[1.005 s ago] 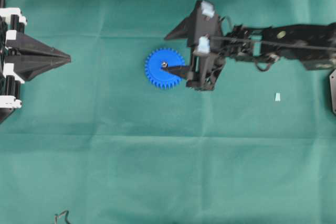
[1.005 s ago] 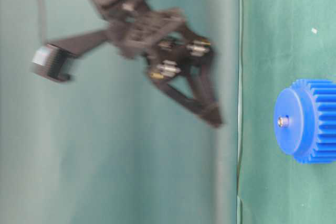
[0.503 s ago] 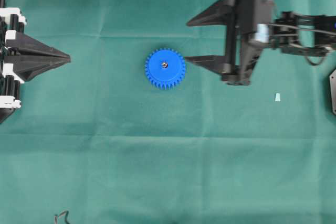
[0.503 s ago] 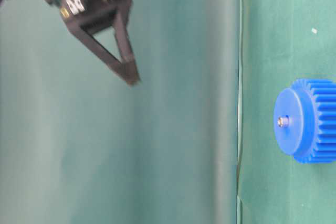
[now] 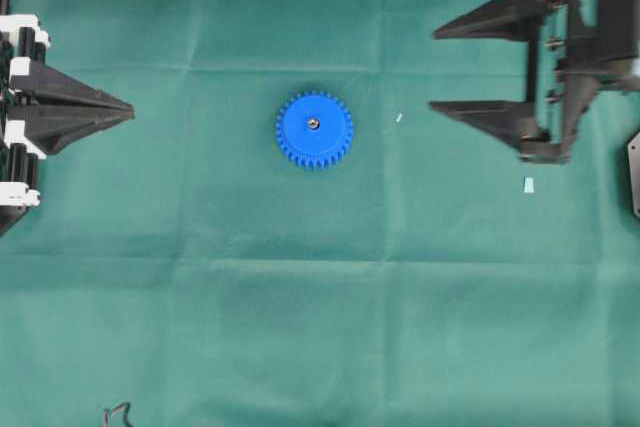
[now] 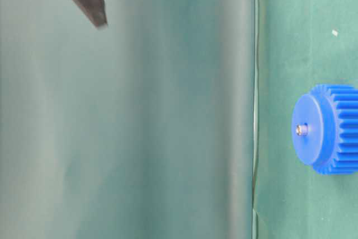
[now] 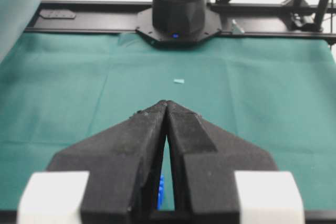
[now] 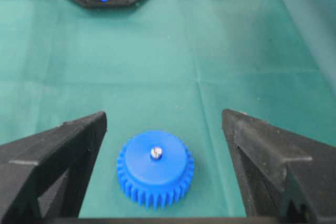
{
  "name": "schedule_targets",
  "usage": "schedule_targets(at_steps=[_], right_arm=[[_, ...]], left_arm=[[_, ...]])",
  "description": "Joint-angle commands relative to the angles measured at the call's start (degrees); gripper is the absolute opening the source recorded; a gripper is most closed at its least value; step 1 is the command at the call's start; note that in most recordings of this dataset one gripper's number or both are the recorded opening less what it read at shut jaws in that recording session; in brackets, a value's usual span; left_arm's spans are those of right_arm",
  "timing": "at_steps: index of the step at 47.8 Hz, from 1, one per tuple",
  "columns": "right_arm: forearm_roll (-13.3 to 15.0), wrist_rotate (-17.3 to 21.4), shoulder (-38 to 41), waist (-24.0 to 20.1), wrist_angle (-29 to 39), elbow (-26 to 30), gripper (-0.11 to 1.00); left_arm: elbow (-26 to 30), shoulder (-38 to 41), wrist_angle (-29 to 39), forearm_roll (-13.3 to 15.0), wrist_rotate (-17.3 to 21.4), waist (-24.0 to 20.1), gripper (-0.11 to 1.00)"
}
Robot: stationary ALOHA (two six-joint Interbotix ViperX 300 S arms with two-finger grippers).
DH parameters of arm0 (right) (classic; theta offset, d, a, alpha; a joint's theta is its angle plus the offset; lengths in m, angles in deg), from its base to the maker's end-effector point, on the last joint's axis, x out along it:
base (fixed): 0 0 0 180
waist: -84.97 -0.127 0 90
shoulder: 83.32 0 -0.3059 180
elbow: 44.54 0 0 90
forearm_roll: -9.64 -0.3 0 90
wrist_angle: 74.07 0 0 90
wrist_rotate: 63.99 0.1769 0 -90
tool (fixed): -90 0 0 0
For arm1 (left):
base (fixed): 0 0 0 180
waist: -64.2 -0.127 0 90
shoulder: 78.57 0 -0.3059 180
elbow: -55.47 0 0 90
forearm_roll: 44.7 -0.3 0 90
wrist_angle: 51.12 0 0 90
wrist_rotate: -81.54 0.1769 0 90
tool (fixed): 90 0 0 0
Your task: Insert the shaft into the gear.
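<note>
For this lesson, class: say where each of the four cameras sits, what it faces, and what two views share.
Overhead: above, facing down on the green cloth; left tool shut, right tool open.
Table-level: low, sideways, at the gear; one finger of a tool.
Left wrist: behind the shut fingers, facing the far arm's base.
Right wrist: between open fingers, facing the gear at a slant.
Shared: shaft seated in the gear.

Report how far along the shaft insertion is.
Done: the shaft stands in the centre hole of the gear. In hand: nothing; the right gripper is open and clear of the gear, the left gripper shut at the side. Left: nothing visible.
</note>
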Motion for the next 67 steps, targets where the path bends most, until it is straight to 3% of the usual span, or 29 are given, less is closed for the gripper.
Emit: schedule_targets(at_steps=[1, 23, 67], right_arm=[[0.1, 0.0, -3.6, -0.1, 1.6, -0.4, 0.93], [0.1, 0.0, -15.8, -0.1, 5.9, -7.0, 0.93], [0.1, 0.0, -16.1, 0.1, 6.2, -8.0, 0.93]], left_arm=[[1.4, 0.1, -0.3, -0.2, -0.1, -0.1, 0.0], [1.4, 0.1, -0.4, -0.2, -0.1, -0.1, 0.0], [1.4, 0.1, -0.3, -0.2, -0.1, -0.1, 0.0]])
